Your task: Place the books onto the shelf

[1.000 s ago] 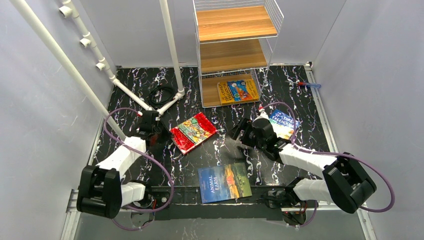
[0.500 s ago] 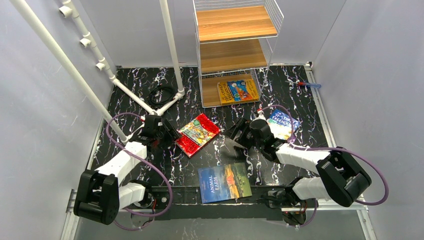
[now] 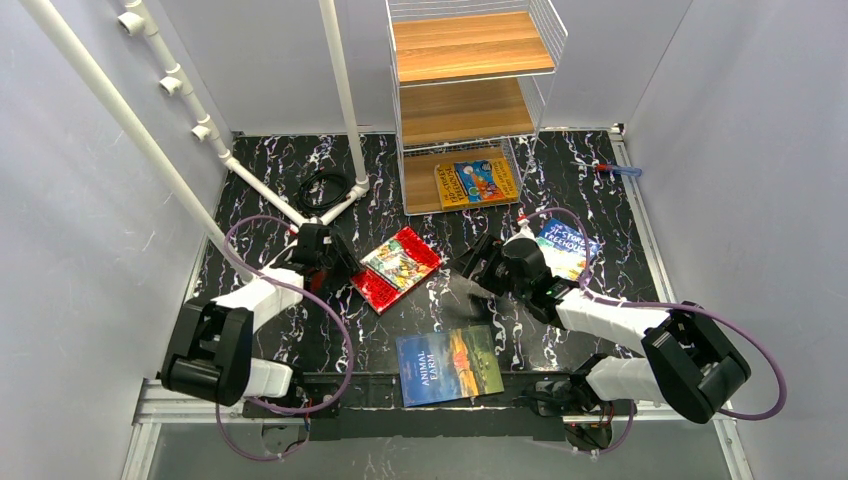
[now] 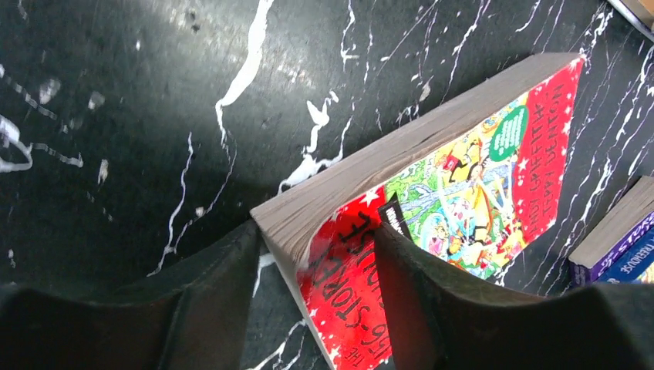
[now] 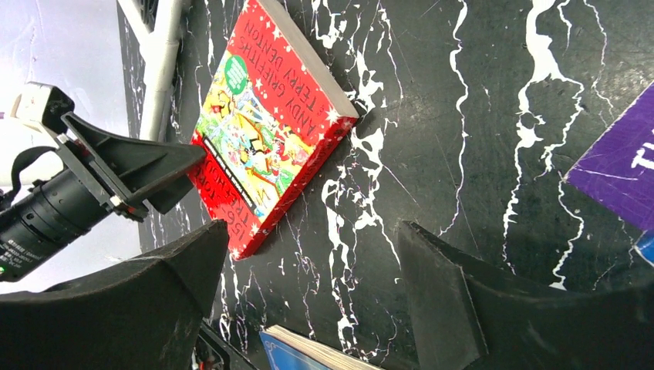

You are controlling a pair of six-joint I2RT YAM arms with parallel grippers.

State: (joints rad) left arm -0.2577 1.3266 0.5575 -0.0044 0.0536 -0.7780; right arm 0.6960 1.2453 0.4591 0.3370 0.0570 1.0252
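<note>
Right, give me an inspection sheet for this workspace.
Surface: black marbled table.
Job's things: red book flat, left of centre; Animal Farm flat at the near edge; purple book flat beside the right arm; fourth book lying on the bottom board of the shelf.
Clutter: small red-and-blue pen-like item, far right.
Grippers: left gripper jaws open astride the red book's corner; right gripper jaws open, empty.
Cables: purple cables loop along both arms; black coil by the pipe frame.
Surroundings: grey walls.
</note>
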